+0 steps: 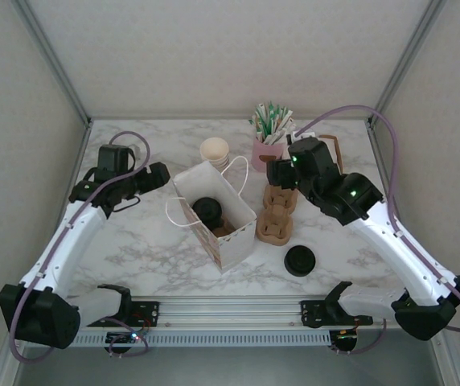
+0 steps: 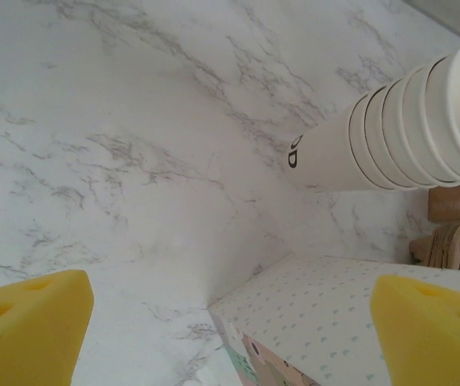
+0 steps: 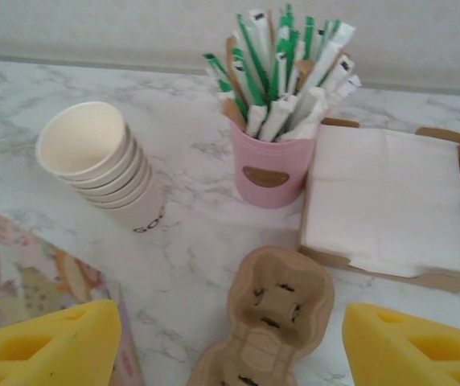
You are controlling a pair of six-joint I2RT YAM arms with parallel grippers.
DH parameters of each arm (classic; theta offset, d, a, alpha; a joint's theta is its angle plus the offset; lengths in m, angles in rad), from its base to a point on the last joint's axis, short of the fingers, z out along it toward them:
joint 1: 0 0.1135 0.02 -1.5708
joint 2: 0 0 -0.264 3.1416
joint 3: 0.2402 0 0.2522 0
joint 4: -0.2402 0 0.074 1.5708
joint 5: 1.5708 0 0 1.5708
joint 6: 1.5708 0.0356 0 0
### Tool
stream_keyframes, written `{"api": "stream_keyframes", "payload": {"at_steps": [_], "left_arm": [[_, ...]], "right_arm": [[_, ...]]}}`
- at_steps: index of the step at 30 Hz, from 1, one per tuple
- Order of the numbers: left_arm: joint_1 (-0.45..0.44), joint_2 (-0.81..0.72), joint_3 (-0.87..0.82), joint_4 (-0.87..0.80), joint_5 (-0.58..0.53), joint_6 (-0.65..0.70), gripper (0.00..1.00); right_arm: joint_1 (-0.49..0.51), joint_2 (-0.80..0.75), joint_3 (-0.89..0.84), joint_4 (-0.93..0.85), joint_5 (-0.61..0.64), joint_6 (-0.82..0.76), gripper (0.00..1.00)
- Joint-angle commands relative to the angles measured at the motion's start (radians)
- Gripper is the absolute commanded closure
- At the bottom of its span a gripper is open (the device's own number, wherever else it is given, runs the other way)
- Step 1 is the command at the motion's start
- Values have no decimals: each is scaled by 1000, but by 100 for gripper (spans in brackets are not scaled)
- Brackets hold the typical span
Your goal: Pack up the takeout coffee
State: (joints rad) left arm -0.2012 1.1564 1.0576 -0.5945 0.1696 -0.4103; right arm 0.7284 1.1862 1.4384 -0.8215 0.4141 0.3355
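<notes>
Yellow pads (image 2: 29,322) of my left pincer (image 2: 230,331) sat closest to the lens. They were spread wide with nothing between them, and the dotted wall of the paper bag (image 2: 351,314) lay just below. My right pincer (image 3: 230,346) was likewise spread and empty, hovering over the pulp cup carriers (image 3: 272,310).

From overhead, the bag stood upright in the middle of the marble surface (image 1: 133,245) with its mouth open. The takeout coffee (image 1: 207,209) sat inside it, black lid up; I judged it had been set that way so nothing would spill.

My left pincer hung at the bag's ten o'clock and my right at its two o'clock, both clear of it. The stack of cream cups (image 1: 215,151) was at twelve, and a loose black lid (image 1: 300,260) at four. I reckoned the packing was largely done.
</notes>
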Motion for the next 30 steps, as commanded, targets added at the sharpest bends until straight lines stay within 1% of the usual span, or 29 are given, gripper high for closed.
{"api": "stream_keyframes", "payload": {"at_steps": [1, 8, 11, 16, 19, 22, 26, 30], "left_arm": [[-5, -39, -19, 25, -51, 20, 10], [-3, -70, -38, 48, -88, 24, 9], [-3, -79, -41, 52, -92, 21, 9], [-3, -100, -50, 67, -97, 24, 9], [-3, -107, -54, 70, -104, 22, 9], [-3, -114, -54, 72, -105, 21, 9], [-4, -125, -56, 75, -105, 23, 9], [-2, -140, -62, 85, -101, 24, 9]], "right_arm": [[-76, -3, -21, 63, -43, -5, 26], [-259, 48, -5, 80, -174, -33, 26], [-352, 81, 14, 100, -267, -38, 27], [-482, 188, 108, 106, -369, -52, 29], [-530, 257, 182, 118, -422, -58, 29], [-556, 330, 265, 126, -446, -51, 30], [-566, 435, 392, 126, -478, -42, 32], [-566, 555, 547, 90, -514, -39, 35]]}}
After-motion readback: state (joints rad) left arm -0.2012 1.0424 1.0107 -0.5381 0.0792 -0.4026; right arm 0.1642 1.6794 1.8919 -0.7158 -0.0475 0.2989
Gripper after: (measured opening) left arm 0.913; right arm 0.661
